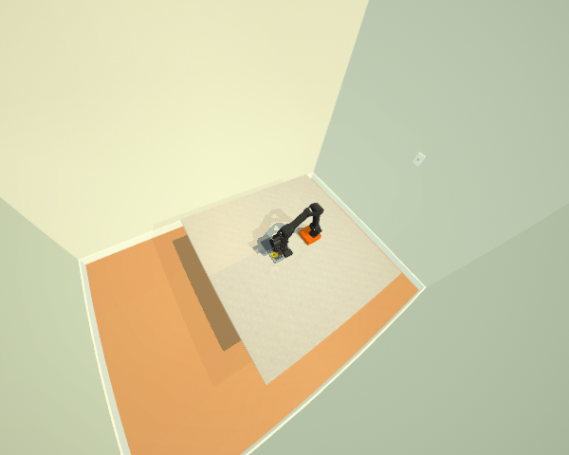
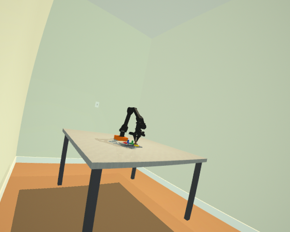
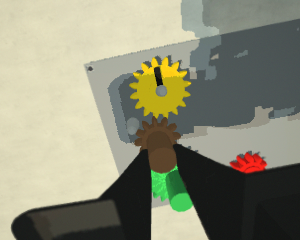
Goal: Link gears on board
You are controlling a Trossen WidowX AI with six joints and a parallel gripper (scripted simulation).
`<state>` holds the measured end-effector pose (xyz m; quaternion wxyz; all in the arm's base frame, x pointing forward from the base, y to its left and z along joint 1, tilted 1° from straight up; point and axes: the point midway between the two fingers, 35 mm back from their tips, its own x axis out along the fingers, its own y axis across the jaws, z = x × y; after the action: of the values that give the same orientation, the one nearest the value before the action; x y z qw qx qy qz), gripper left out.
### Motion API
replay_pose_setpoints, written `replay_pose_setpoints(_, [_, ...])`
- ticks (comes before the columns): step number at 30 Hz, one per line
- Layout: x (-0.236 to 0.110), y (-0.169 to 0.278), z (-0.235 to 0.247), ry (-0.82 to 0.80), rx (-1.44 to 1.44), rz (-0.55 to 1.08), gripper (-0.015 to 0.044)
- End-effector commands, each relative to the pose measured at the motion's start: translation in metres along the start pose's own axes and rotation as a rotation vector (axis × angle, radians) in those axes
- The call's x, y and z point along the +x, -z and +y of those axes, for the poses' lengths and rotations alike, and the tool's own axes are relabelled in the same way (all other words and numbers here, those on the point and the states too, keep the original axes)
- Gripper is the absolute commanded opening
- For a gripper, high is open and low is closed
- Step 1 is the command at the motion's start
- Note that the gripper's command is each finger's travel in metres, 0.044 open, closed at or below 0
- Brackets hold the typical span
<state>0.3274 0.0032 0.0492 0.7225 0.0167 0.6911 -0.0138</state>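
Observation:
The yellow gear [image 3: 150, 97] [image 1: 272, 254] [image 2: 136, 145] with a black stripe sits on a peg of the grey board [image 3: 101, 85]. My gripper [image 3: 160, 152] [image 2: 135, 142] is shut on the brown gear's handle. The brown gear [image 3: 157, 131] is between the yellow gear and the green gear [image 3: 161, 186] [image 2: 132, 142], its teeth close to the yellow gear's. Whether it sits flat is hidden. The green gear stands just beyond the fingers, partly covered. The red gear [image 3: 247, 162] [image 2: 125, 143] is partly hidden by the right finger. A blue gear [image 2: 127, 141] shows near the red one.
A bare peg [image 3: 132, 125] stands left of the brown gear in the wrist view. The arm's orange base [image 1: 309, 235] [image 2: 120, 137] stands on the table [image 1: 294, 313] [image 2: 150, 155] behind the board. The arm's shadow darkens part of the board.

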Motion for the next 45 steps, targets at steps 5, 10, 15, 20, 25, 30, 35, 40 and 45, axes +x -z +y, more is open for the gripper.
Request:
replay_pose_setpoints(5, [0.0017, 0.0005, 0.0008, 0.0, -0.158, 0.002, 0.0])
replay_pose_setpoints(10, [0.0023, 0.0011, 0.0009, 0.0, -0.287, 0.002, 0.0])
replay_pose_setpoints(15, [0.003, 0.0013, 0.0002, 0.0, -0.42, 0.002, 0.0])
replay_pose_setpoints(20, [0.0037, 0.0005, 0.0001, 0.0, -0.437, 0.002, 0.0])
replay_pose_setpoints(25, [0.0044, 0.0003, 0.0006, 0.0, -0.356, 0.002, 0.0])
replay_pose_setpoints(30, [0.0052, 0.0008, 0.001, 0.0, -0.227, 0.002, 0.0])
replay_pose_setpoints(35, [0.0059, 0.0013, 0.0005, 0.0, -0.087, 0.002, 0.0])
replay_pose_setpoints(40, [0.0068, 0.0009, -0.0003, 0.0, 0.043, 0.002, 0.0])
replay_pose_setpoints(45, [0.0078, 0.0002, 0.0001, 0.0, 0.04, 0.002, 0.0])
